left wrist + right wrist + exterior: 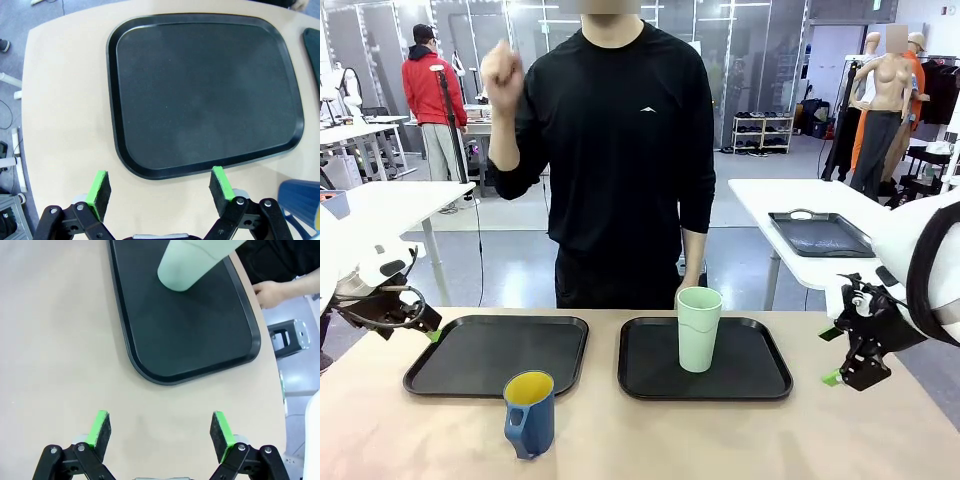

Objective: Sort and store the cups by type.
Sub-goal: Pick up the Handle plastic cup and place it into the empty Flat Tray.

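On the right tray the mint-green tumbler is standing upright, mouth up, well apart from our right gripper, which we are holding wide open and empty over bare table. Before the left tray the blue cup is standing upright, handle turned toward our left, near our left gripper, likewise open and empty. A person's hand is resting beyond the tumbler's tray.

No words to read
We can read no letters or numbers anywhere. We do see one small white mark on the chest of the person's black shirt, but it is too tiny for us to tell the brand.
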### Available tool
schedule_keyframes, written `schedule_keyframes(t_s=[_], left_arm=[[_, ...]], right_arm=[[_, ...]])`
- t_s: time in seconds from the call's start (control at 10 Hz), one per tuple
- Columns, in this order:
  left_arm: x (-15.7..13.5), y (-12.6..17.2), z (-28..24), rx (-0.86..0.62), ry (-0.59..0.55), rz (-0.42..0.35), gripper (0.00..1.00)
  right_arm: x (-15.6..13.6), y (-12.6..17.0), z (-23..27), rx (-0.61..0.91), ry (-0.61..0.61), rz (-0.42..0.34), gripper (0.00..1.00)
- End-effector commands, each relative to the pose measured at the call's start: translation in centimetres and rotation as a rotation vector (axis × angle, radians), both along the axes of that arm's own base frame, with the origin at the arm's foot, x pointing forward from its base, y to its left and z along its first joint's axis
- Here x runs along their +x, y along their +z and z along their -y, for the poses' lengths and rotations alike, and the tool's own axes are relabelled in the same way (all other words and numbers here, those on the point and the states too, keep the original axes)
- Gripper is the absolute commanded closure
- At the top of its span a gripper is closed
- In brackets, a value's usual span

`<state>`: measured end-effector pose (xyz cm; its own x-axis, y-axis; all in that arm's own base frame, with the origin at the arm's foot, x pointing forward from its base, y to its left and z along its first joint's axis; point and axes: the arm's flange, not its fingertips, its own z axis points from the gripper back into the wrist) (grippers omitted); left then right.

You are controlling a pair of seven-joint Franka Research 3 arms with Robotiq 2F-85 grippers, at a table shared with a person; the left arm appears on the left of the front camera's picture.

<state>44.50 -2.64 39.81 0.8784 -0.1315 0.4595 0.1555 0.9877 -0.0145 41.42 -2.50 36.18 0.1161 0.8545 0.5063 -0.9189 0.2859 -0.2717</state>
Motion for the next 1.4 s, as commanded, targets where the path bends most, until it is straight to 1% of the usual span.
schedule_keyframes(t_s=[0.0,0.1,1.3], left_arm=[[0.0,0.1,-0.2,-0.003,0.003,0.001,0.0],[0.0,0.1,-0.2,-0.003,0.003,0.001,0.0],[0.0,0.1,-0.2,-0.003,0.003,0.001,0.0]], right_arm=[[-1.8,-0.1,-1.0,-0.014,-0.015,-0.006,0.0],[0.0,0.0,0.0,0.0,0.0,0.0,0.0],[0.0,0.0,0.0,0.0,0.0,0.0,0.0]])
